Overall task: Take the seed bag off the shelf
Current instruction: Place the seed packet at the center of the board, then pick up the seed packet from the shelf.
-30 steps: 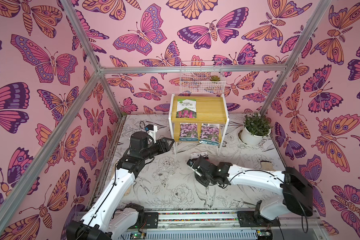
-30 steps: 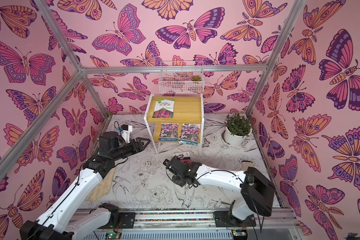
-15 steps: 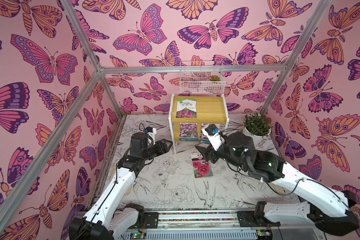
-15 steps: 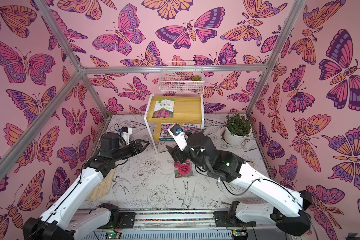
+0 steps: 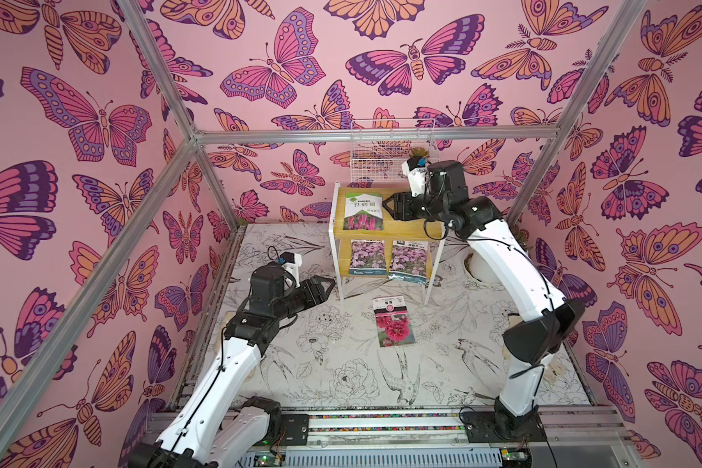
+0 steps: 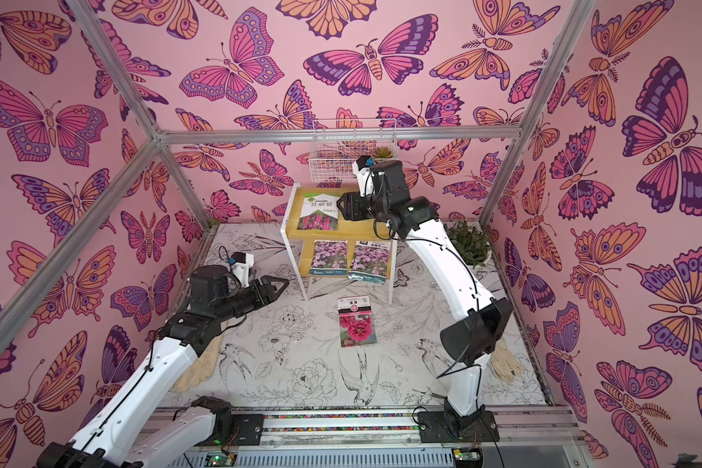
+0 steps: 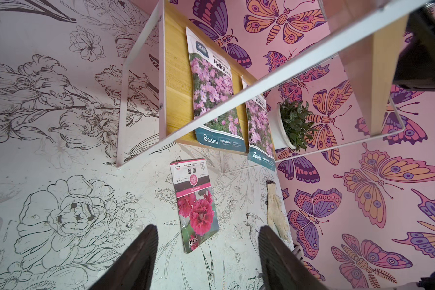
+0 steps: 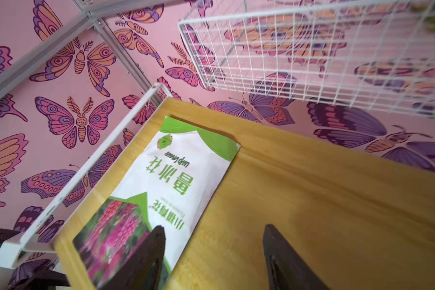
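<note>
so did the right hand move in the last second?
Yes. The right hand went from the floor mat up to the shelf's top board, beside the green seed bag.

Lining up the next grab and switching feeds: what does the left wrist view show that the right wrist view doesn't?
Left wrist only: two pink-flower seed bags on the shelf's lower board, the red-flower bag flat on the table, the potted plant, a work glove, and the open left gripper.

Right wrist only: the green-and-white seed bag on the top board, the white wire basket, and the open right gripper over that board, one finger above the bag.

Both: the shelf and the butterfly walls.
</note>
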Robot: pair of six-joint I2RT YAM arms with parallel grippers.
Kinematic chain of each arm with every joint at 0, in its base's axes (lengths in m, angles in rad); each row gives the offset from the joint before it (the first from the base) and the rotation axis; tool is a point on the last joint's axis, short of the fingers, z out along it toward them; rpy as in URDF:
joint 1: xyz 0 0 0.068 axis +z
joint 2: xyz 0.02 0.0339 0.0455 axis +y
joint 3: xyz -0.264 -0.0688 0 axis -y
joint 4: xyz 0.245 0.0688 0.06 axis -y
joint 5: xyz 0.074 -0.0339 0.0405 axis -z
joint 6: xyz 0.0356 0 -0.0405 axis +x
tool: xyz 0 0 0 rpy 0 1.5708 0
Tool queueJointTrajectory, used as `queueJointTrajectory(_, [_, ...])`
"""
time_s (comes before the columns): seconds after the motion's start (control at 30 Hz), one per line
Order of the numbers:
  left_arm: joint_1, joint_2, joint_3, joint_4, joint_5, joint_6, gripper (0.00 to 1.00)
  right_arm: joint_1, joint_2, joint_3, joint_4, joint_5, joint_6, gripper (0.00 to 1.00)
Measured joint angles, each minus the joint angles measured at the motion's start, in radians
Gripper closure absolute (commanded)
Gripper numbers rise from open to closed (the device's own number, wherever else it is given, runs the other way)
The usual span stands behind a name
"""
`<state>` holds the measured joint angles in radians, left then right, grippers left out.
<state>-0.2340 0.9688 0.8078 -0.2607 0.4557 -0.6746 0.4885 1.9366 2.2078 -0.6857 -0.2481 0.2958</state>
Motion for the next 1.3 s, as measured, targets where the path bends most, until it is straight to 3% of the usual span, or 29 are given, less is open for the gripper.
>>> queueJointTrajectory(0.37, [0.0,0.002,-0.001,0.0,0.0,0.0,0.34,0.005,0.095,0.134,-0.03,-0.134,0.074,0.35])
queueJointTrajectory(0.63, [0.0,0.016,-0.001,0.0,0.0,0.0,0.34,0.008,0.098,0.138,-0.037,-0.165,0.066,0.36])
queueJointTrajectory(0.77, [0.0,0.023,-0.001,-0.001,0.0,0.0,0.34,0.034,0.091,0.133,-0.045,-0.121,0.007,0.34])
queueJointTrajectory(0.87, [0.0,0.023,-0.001,0.0,0.0,0.001,0.35,0.066,0.024,0.034,-0.013,-0.058,-0.051,0.34])
queueJointTrajectory(1.03, [0.0,0.021,0.025,-0.019,-0.012,0.071,0.46,0.102,-0.158,-0.194,0.044,0.026,-0.143,0.33])
queueJointTrajectory(1.3, [-0.013,0.051,0.37,-0.177,-0.035,0.37,0.43,0.1,-0.316,-0.339,0.124,0.089,-0.243,0.32])
